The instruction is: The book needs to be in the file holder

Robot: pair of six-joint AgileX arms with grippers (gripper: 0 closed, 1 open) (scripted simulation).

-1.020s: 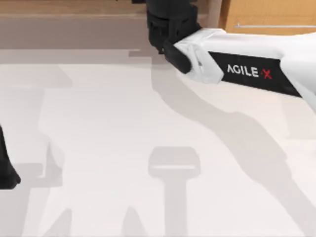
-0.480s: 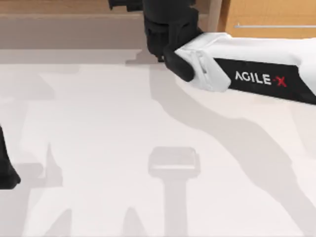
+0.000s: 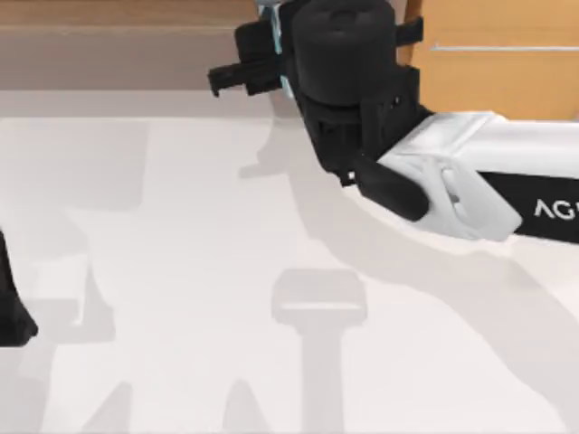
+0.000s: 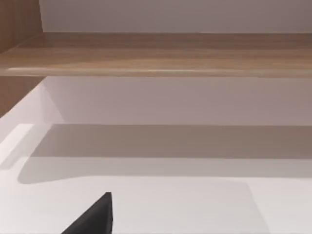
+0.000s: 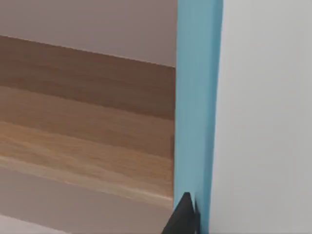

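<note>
1. Book (image 5: pixel 197 112) stands on edge in the right gripper (image 3: pixel 271 54), fingers closed on it, high at the table's (image 3: pixel 181 271) far edge.
2. Left gripper (image 4: pixel 92 219) sits parked at the left; its fingers can't be judged.
3. Risk: no holder is visible, so a thin-edge grip could slip during travel.

Bright, even light falls on the white surface (image 3: pixel 181 271) from above. Soft grey shadows with blurred edges cross it, the widest under the right arm (image 3: pixel 470 194). There is no glare. The left wrist view shows a broad, soft shadow band beneath a wooden ledge (image 4: pixel 156 53). Edges stay straight, without distortion.
</note>
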